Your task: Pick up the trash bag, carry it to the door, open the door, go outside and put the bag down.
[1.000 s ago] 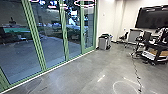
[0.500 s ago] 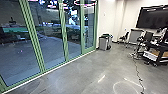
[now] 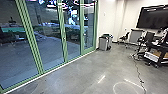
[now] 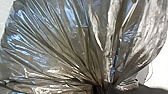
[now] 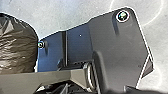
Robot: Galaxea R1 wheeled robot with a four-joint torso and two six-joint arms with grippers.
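Tall glass panels in green frames (image 3: pixel 34 45) run from the left side of the head view to its upper middle; paved ground (image 3: pixel 17 60) lies beyond them. Right of the panels, a grey bin (image 3: pixel 103 43) stands by a pale wall (image 3: pixel 107 18). Smooth grey floor (image 3: pixel 82 75) spreads across the lower middle. At the right, a thin black cable (image 3: pixel 138 72) trails along the floor near a black cart (image 3: pixel 160 51), and a large dark screen (image 3: pixel 152 17) is on the wall, upper right. In the left wrist view, the shiny trash bag (image 4: pixel 55 42) is drawn into tight pleats at the left hand (image 4: pixel 102 87), closed on its gathered plastic. The right wrist view shows the bag's rounded side. How far open the right hand is, or whether it holds anything, cannot be told.
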